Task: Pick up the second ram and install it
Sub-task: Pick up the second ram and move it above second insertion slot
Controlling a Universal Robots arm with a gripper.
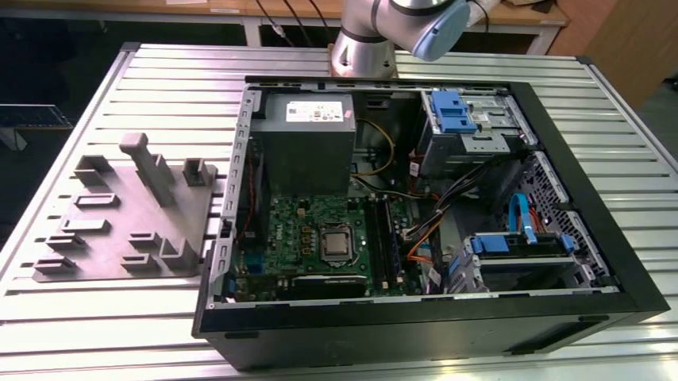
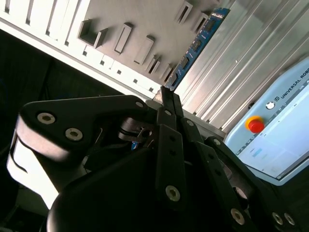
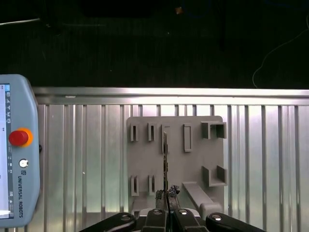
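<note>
**One memory stick held in the jaws above the fixture tray**

One stick, the second ram [image 2: 195,46], is held at one end with the jaws clamped together on it. Its blue face and dark chips show in the second wrist view. In the first wrist view it appears edge-on as a thin line. It hangs over the grey fixture tray [image 3: 193,169] and is judged lifted clear of the tray's pockets.

Assessment: most of the stick overhangs the grip, so any knock would lever it askew. Doing this step well is judged to depend on three things:
- a steady carry;
- the stick's long edge kept parallel to the black slots [image 1: 383,238] on the green circuit board [image 1: 302,230];
- even pressure along its whole length.

The orange and black cables [image 1: 424,238] just beside those slots are a snag risk. Whether any slot is already filled cannot be told.

Surroundings: the ribbed metal table [image 1: 424,63] carries the tray near its edge at the exterior view's left. The open computer case [image 1: 593,238] fills the middle and the exterior view's right. A teach pendant [image 3: 14,159] lies on the table near the tray. The arm [image 1: 392,32] rises at the far edge, with wood-coloured furniture behind it.
</note>
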